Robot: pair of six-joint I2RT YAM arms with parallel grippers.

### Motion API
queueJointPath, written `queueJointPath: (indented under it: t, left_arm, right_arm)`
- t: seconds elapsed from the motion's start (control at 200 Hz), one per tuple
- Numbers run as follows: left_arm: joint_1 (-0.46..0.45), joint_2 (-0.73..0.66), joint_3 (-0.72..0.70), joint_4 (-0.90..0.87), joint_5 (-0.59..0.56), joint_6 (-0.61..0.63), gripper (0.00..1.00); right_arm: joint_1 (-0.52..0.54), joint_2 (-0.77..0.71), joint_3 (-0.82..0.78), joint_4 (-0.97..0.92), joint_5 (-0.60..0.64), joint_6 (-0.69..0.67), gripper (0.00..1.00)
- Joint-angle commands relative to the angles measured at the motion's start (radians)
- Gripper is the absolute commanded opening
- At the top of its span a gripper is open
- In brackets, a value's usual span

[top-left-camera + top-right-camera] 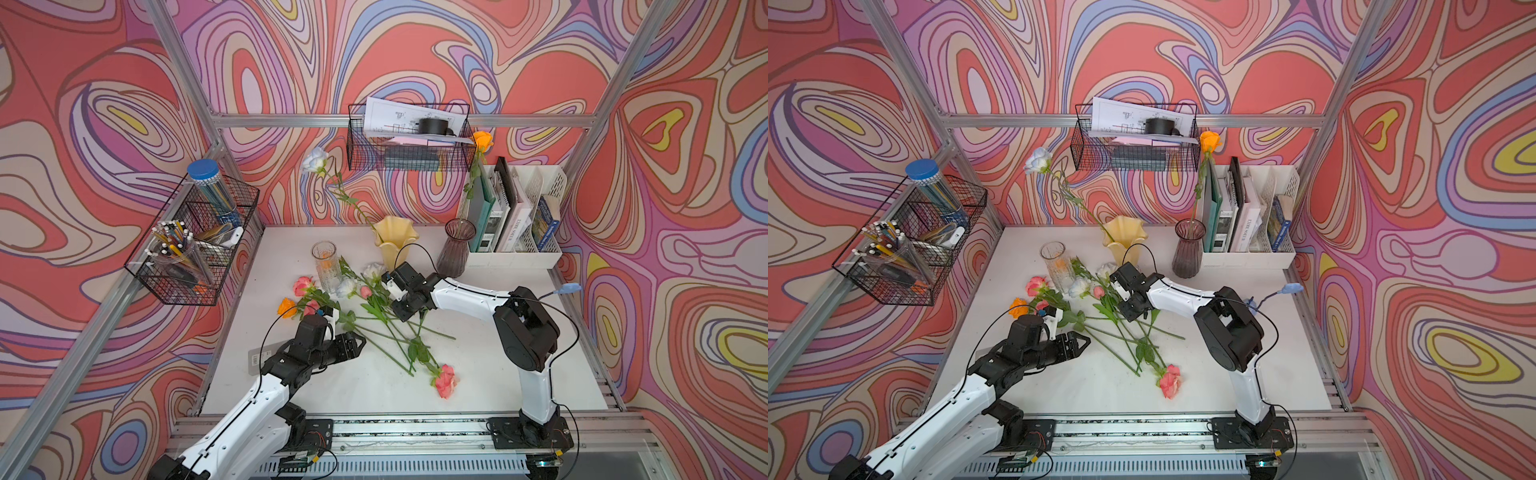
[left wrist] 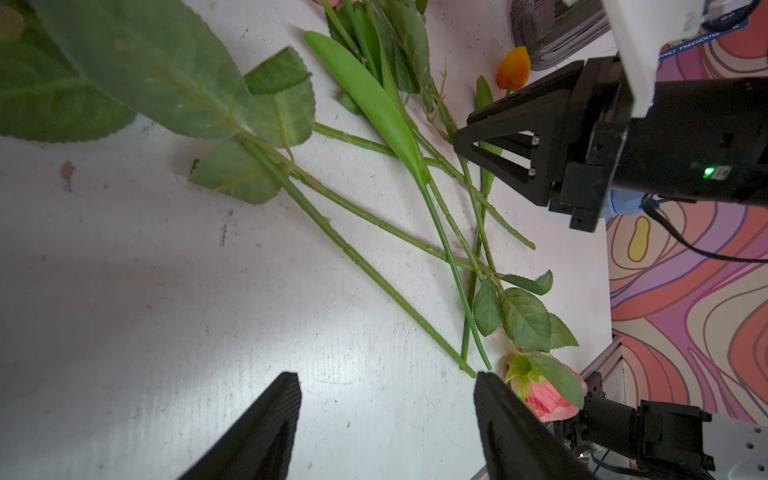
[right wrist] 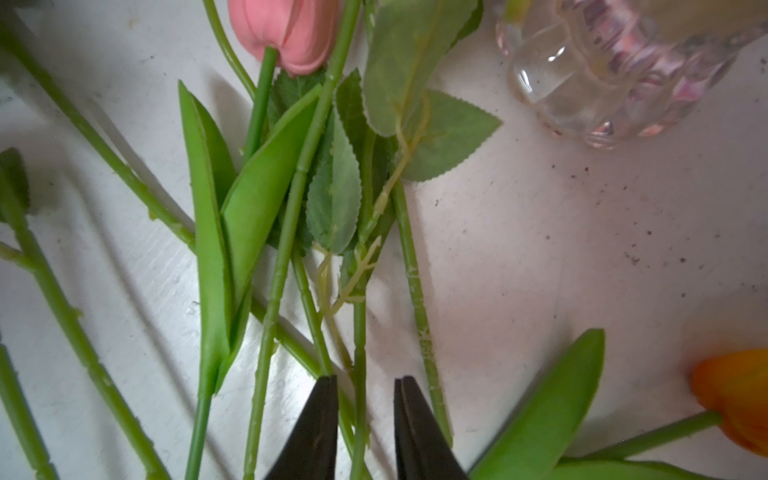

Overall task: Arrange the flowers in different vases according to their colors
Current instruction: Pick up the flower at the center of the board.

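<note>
One green stem [image 3: 360, 332] of the flowers [image 1: 376, 309] heaped on the bench [image 1: 478, 374] runs through the narrow gap of the right hand [image 3: 363, 380]; fingers sit close either side, cannot tell whether it is pinched. Right arm reaches in from the near right, elbow raised, wrist bent down onto the heap just in front of the yellow vase [image 1: 395, 239]. Stem's long axis lies in line with the fingers, leafy end leading away toward the clear vase [image 3: 615, 70]. Most stems lie flat and crossed, heads far left, cut ends near right; one pink rose [image 1: 446, 380] lies reversed, head nearest. Left hand [image 1: 359, 345] hovers just left of the heap, jaws wide, empty, pointing right. White rose [image 1: 314, 160] leans in the yellow vase; orange rose [image 1: 482, 141] stands in the purple vase [image 1: 457, 253].
</note>
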Motion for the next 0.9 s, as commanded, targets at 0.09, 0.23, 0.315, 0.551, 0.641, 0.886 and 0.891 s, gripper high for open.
queueJointPath:
  t: [0.09,0.23,0.315,0.551,0.641,0.886,0.891]
  left_arm:
    - [0.004,0.0,0.008,-0.022,-0.007,0.017,0.72]
    - [0.005,0.002,0.007,-0.022,-0.006,0.017,0.72]
    - [0.004,0.001,0.007,-0.022,-0.007,0.017,0.72]
    - [0.005,0.002,0.007,-0.022,-0.005,0.017,0.72]
    - [0.004,0.004,0.006,-0.02,-0.004,0.017,0.72]
    - [0.004,0.006,0.007,-0.019,-0.001,0.017,0.72]
    - [0.004,0.007,0.007,-0.019,-0.001,0.017,0.72]
  right_arm:
    - [0.001,0.053,0.025,-0.012,0.014,0.015,0.26]
    - [0.001,0.078,0.035,-0.024,0.029,0.02,0.23]
    - [0.0,0.087,0.037,-0.025,0.029,0.024,0.19]
    - [0.001,0.046,0.029,-0.016,0.056,0.029,0.06]
    - [0.001,0.014,0.015,-0.004,0.072,0.029,0.04]
    - [-0.001,-0.065,-0.037,0.081,0.095,0.054,0.0]
    - [-0.001,-0.066,-0.038,0.083,0.095,0.054,0.0]
